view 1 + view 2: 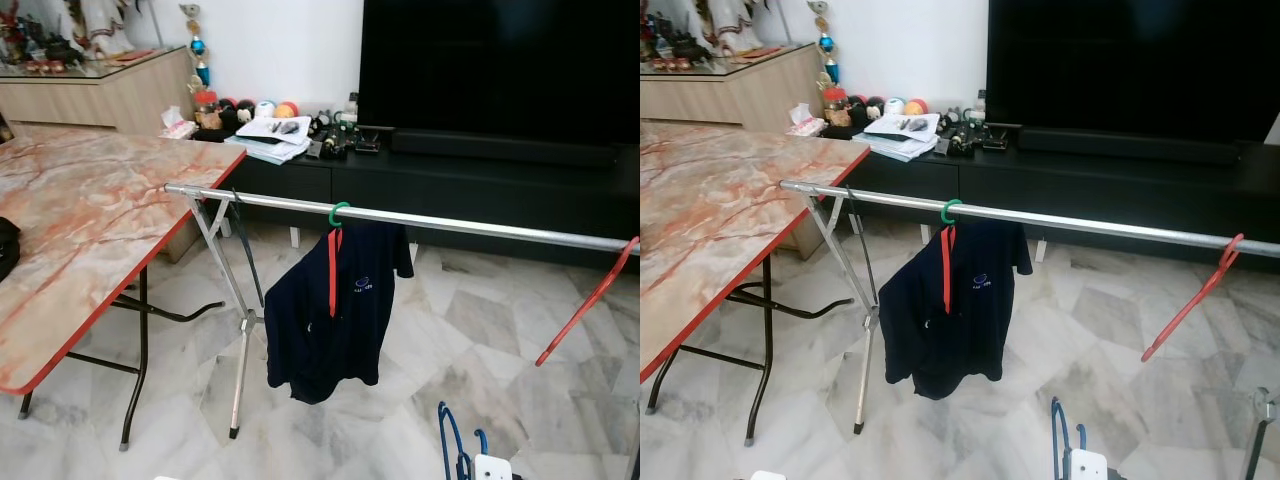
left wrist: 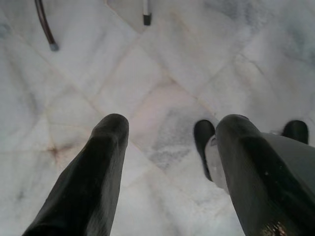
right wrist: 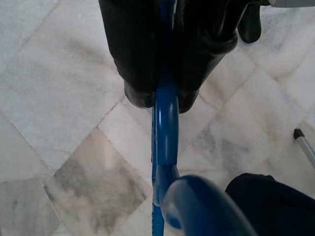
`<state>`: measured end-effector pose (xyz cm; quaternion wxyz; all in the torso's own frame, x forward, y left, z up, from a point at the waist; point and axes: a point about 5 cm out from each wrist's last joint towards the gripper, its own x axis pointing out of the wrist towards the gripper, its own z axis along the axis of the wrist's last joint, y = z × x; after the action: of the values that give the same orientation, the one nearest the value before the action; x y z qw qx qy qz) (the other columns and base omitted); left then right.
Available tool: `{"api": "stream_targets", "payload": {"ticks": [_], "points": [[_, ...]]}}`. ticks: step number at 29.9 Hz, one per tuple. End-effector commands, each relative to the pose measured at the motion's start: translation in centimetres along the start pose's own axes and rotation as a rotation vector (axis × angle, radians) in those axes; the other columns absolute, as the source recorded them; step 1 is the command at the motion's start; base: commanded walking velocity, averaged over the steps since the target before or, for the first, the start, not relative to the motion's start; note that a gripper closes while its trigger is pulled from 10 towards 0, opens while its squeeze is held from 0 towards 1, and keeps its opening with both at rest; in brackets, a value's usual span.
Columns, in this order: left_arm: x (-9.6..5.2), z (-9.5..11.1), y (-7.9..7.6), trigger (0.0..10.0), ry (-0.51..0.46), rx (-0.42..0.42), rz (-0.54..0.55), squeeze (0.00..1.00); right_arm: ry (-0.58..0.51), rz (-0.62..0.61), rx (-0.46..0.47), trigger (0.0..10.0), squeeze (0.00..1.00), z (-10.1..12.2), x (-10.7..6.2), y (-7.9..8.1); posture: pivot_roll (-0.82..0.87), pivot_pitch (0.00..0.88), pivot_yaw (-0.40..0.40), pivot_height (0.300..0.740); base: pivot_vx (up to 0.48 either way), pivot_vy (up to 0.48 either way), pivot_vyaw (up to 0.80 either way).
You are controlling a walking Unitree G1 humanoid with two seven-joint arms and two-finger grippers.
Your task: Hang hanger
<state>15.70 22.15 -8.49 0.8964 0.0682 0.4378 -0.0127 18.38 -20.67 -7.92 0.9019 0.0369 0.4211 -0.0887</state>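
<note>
Fingers of your right gripper pinch the blue hanger, low beneath the rail. Bare rail runs between the shirt and red hanger. Your left gripper hangs spread, empty.

Rail: a silver clothes rail runs across the room, on a folding metal stand at the robot's left end.
On the rail: a dark navy shirt hangs from a green hook; a red hanger hangs near the right end, tilted.
Floor: pale marble tiles; the stand's feet rest on it.
Table: a marble-pattern folding table with a red edge, on the left.
On the table: a dark object at the left edge, perhaps a bag.
Cabinet: a low black TV cabinet carries papers and small items.
</note>
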Motion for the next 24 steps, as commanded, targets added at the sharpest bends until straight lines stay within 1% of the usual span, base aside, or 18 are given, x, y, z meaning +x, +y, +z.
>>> {"api": "stream_targets", "payload": {"ticks": [1,5,8,16,21,24], "points": [[0.0,0.2,0.2,10.0,-0.005,-0.002,-0.001,0.00,-0.022,0.020,0.000,10.0,0.00,0.5,0.1,0.6,0.01,0.000,0.015,0.740,0.000,0.000,0.00],[0.0,0.3,0.2,10.0,-0.011,0.003,0.002,0.00,-0.037,0.028,0.021,10.0,0.00,0.7,0.2,0.8,0.01,0.001,0.013,0.740,0.000,0.000,0.00],[0.0,0.1,0.3,10.0,-0.007,0.003,0.006,0.00,-0.043,0.029,0.018,10.0,0.00,0.8,0.2,0.9,0.01,0.006,0.014,0.740,0.000,0.000,0.00],[-0.1,-0.2,0.2,10.0,-0.001,0.002,0.005,0.00,-0.068,0.048,0.019,10.0,0.00,1.5,0.3,1.4,0.02,0.009,0.009,0.740,0.272,0.000,0.00],[0.0,-0.1,0.0,10.0,0.001,0.005,0.001,0.00,-0.100,0.057,0.020,10.0,0.00,2.6,0.5,1.8,0.02,0.010,0.001,0.740,0.296,0.000,0.00],[0.0,-0.1,0.0,10.0,0.000,0.003,0.001,0.00,-0.107,0.058,0.020,10.0,0.00,2.9,0.5,1.8,0.02,0.010,0.001,0.740,0.304,0.000,0.00]]}}
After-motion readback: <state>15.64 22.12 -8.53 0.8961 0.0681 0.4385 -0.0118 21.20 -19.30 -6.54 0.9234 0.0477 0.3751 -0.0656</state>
